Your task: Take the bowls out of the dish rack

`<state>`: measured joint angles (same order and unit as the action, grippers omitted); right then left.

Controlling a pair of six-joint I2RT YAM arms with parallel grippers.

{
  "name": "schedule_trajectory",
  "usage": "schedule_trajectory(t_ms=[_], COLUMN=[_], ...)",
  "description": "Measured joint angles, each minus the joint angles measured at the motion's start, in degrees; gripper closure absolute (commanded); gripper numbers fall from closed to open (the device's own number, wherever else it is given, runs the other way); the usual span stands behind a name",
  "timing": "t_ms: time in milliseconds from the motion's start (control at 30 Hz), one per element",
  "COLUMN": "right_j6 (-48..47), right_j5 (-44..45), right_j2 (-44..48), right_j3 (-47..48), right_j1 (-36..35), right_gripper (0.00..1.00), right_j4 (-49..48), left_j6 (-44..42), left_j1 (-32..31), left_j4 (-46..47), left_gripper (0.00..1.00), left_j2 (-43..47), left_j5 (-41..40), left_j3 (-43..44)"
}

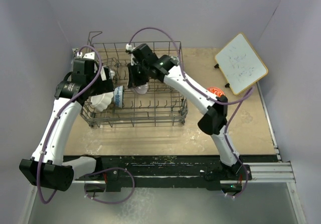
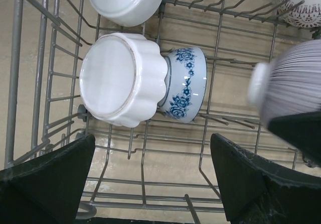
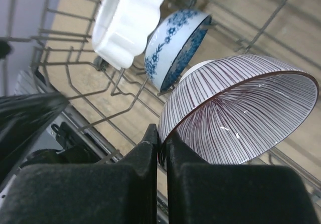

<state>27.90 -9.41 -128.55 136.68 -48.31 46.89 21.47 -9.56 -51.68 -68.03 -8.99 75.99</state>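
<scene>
Since I'm driving this from my desk, I'll go camera by camera. Top view first: my left arm climbs the left side and folds in over the left end of the dish rack (image 1: pixel 150 116), with the left gripper (image 1: pixel 105 86) hanging just above a white scalloped bowl (image 1: pixel 102 102) that has a blue floral bowl (image 1: pixel 119 96) pressed against it; my right arm stretches diagonally from its base over the table (image 1: pixel 150 138), elbow up, wrist tipped down into the rack's middle, right gripper (image 1: pixel 136 81) at a striped bowl (image 1: pixel 142 89); a red-orange bowl (image 1: pixel 215 91) peeks out beside that arm, outside the rack; a white board (image 1: pixel 241 63) leans at the far right.

Left wrist cam: jaws spread as wide as they go with nothing between them; the scalloped bowl lies on its side on the prongs below, the blue one against it; another white bowl (image 2: pixel 125 0) and a grey patterned bowl (image 2: pixel 301 3) sit further along the rack.

Right wrist cam: fingers (image 3: pixel 145 158) pinched tight on the striped bowl's rim, the bowl tilted; can't tell if it's clear of the wires.
</scene>
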Motion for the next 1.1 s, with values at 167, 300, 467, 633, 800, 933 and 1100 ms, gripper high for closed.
schedule_trajectory(t_ms=[167,300,467,633,800,933,1100], right_j6=[-0.4,-0.9,-1.6,-1.9,-2.8,-3.1,-4.2], right_j5=[3.6,6.1,8.6,9.6,12.0,12.5,14.8], right_j2=[7.7,13.2,22.7,32.5,40.9,46.1,47.2], right_j3=[0.0,-1.9,-13.9,-28.7,-39.6,-46.8,-53.3], right_j1=[2.1,4.8,11.2,21.2,28.3,29.7,30.7], right_gripper=[1.00,1.00,1.00,1.00,1.00,1.00,1.00], right_j4=[0.7,1.0,0.1,-0.3,-1.1,-1.6,-3.2], left_j6=[0.0,0.0,0.0,0.0,0.0,-0.1,-0.1], left_j1=[0.0,0.0,0.0,0.0,0.0,0.0,0.0], left_j4=[0.5,1.1,1.5,1.9,2.9,2.9,3.3], left_gripper=[0.01,0.01,0.01,0.01,0.01,0.01,0.01], left_j2=[-0.5,-1.2,-2.0,-2.2,-2.2,-2.4,-3.6], left_j5=[0.7,1.3,1.8,2.5,3.5,4.1,5.0], left_j3=[0.0,0.0,0.0,0.0,-0.3,-0.9,-0.9])
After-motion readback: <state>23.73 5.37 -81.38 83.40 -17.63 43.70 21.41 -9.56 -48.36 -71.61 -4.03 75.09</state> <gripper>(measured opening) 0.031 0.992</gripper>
